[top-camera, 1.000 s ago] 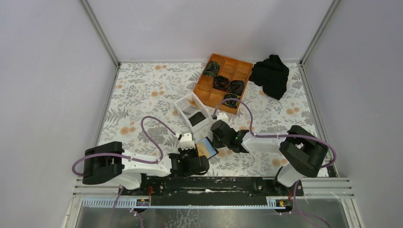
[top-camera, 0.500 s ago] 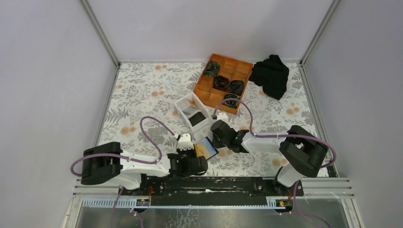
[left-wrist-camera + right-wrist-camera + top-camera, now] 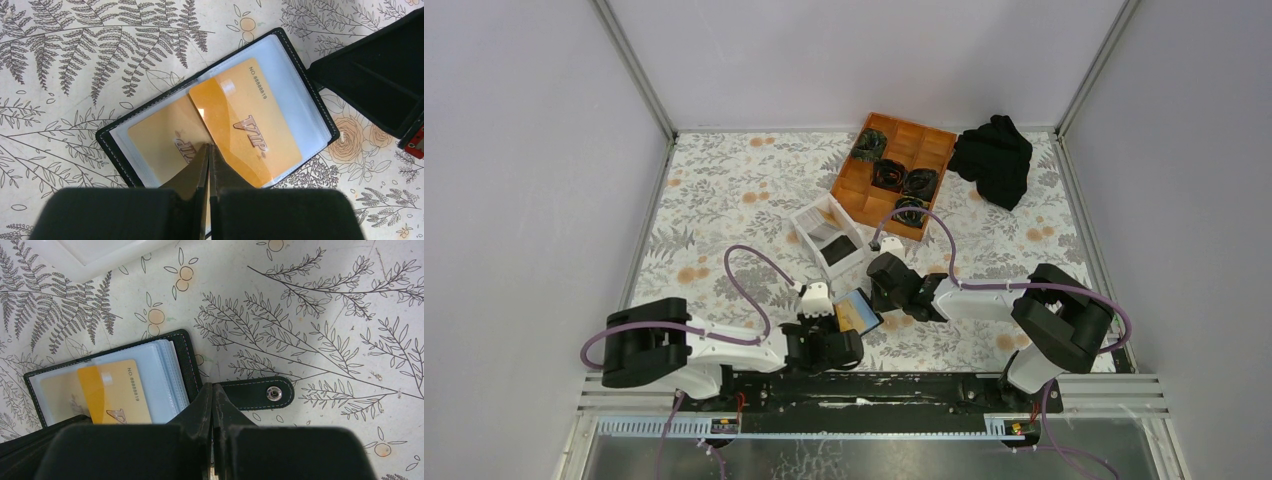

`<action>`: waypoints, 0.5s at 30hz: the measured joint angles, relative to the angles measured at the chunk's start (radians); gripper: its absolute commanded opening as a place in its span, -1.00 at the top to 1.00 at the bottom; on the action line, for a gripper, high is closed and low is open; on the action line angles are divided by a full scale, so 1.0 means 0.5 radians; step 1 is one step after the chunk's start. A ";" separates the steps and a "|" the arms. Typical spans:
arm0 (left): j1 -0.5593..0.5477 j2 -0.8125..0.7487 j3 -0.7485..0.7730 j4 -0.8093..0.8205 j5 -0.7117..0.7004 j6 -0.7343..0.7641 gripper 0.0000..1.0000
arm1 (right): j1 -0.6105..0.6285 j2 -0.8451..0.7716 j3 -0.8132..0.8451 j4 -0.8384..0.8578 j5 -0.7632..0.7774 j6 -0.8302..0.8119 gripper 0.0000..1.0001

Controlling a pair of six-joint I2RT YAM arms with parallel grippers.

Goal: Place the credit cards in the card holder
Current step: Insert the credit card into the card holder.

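The black card holder (image 3: 116, 152) lies open on the floral table, near the arm bases (image 3: 860, 313). One orange-tan credit card (image 3: 155, 142) sits inside a clear sleeve on its left page. A second orange credit card (image 3: 250, 125) marked VIP lies slanted over the right page, one corner overlapping the first. My left gripper (image 3: 209, 146) is shut, its tips resting on the cards at the fold. My right gripper (image 3: 212, 386) is shut too. Its tips bear down where the strap tab (image 3: 260, 392) meets the holder's edge (image 3: 187, 360). No light blue card shows.
A white open-topped box (image 3: 829, 238) stands just behind the holder. Farther back is an orange wooden compartment tray (image 3: 894, 172) holding dark coiled items, with a black cloth (image 3: 994, 158) at the back right. Grey walls close in the table on three sides.
The left arm has shifted slightly at the holder's near side. The holder, the cards and the right arm stay where they were.
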 measured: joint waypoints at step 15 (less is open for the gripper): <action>0.000 0.132 0.121 0.052 0.003 0.109 0.95 | 0.000 0.000 0.000 0.001 -0.001 0.000 1.00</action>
